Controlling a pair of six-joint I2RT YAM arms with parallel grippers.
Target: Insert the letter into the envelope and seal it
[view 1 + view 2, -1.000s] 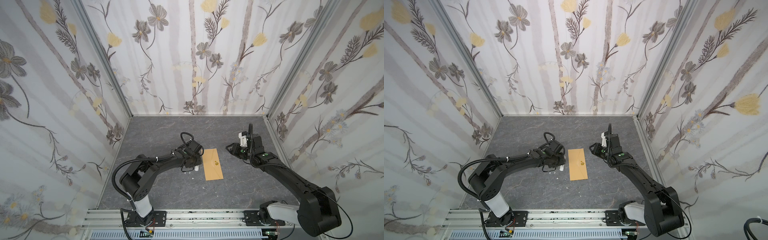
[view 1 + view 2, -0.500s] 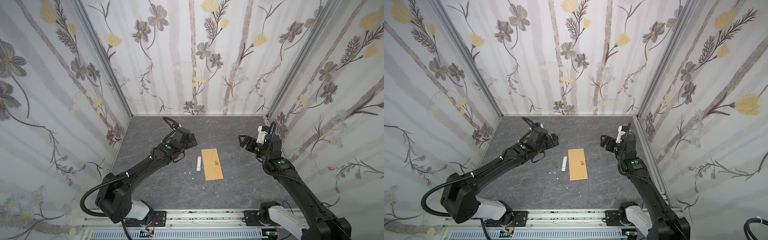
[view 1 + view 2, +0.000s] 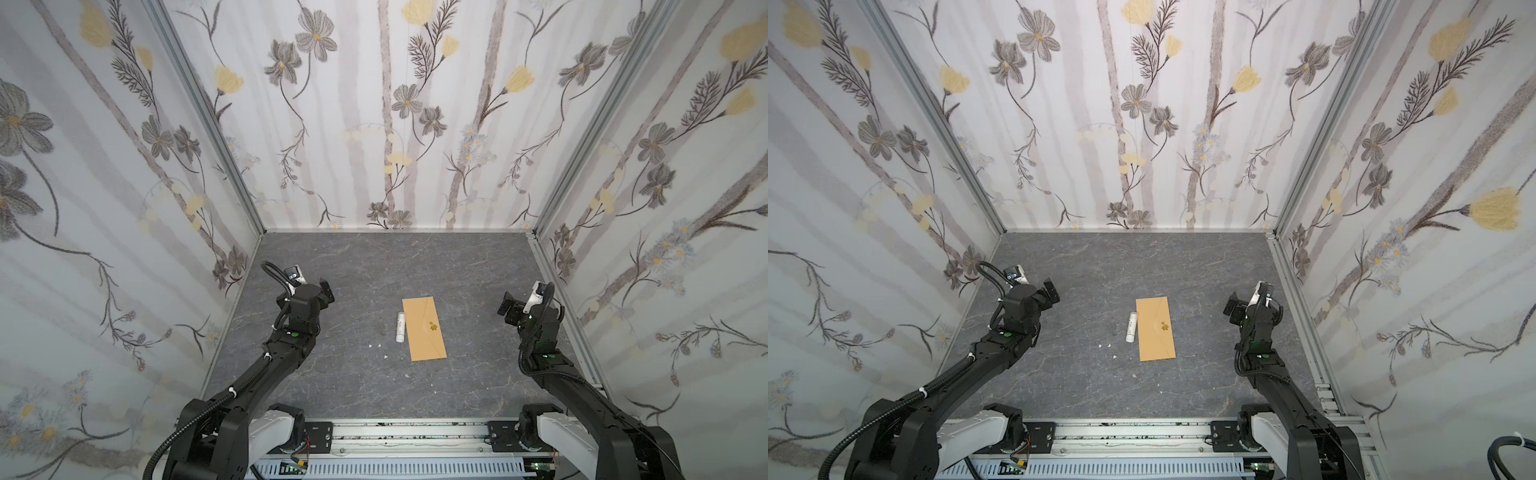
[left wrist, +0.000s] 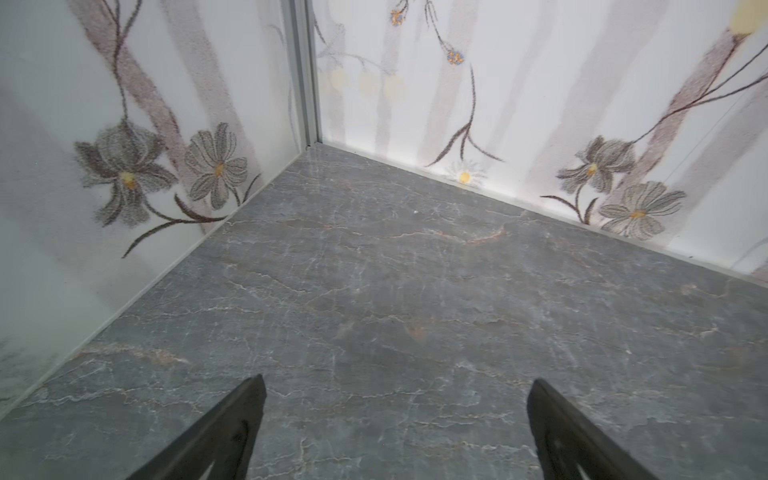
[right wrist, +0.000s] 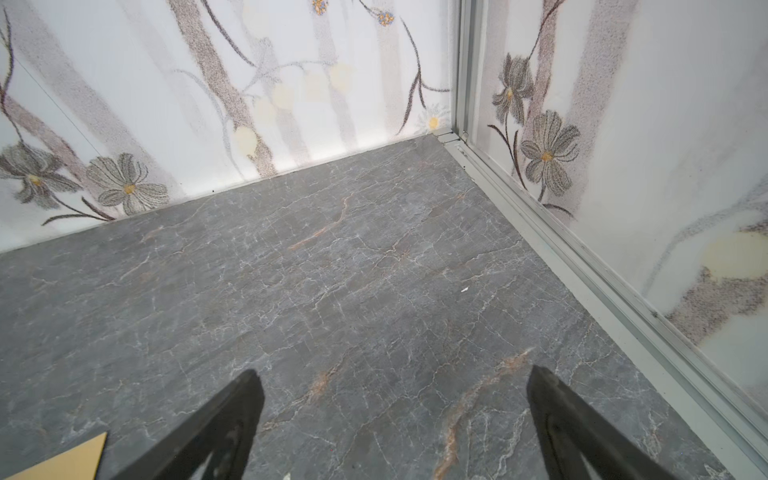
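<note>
Legend: the envelope (image 3: 424, 328) lies flat on the surface (image 3: 374, 257), flap closed under a yellow sticker (image 3: 432, 327). Its long axis runs near to far. No letter shows, so we judge it to be inside. The left gripper (image 3: 325, 292) and right gripper (image 3: 508, 306) flank it, both spread wide and empty. The right one seems slightly nearer. A white tube (image 3: 400, 326) lies along the envelope's left-arm edge.

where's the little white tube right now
In both top views the white tube lies flat near the middle of the table, along the left long edge of the brown envelope.
</note>
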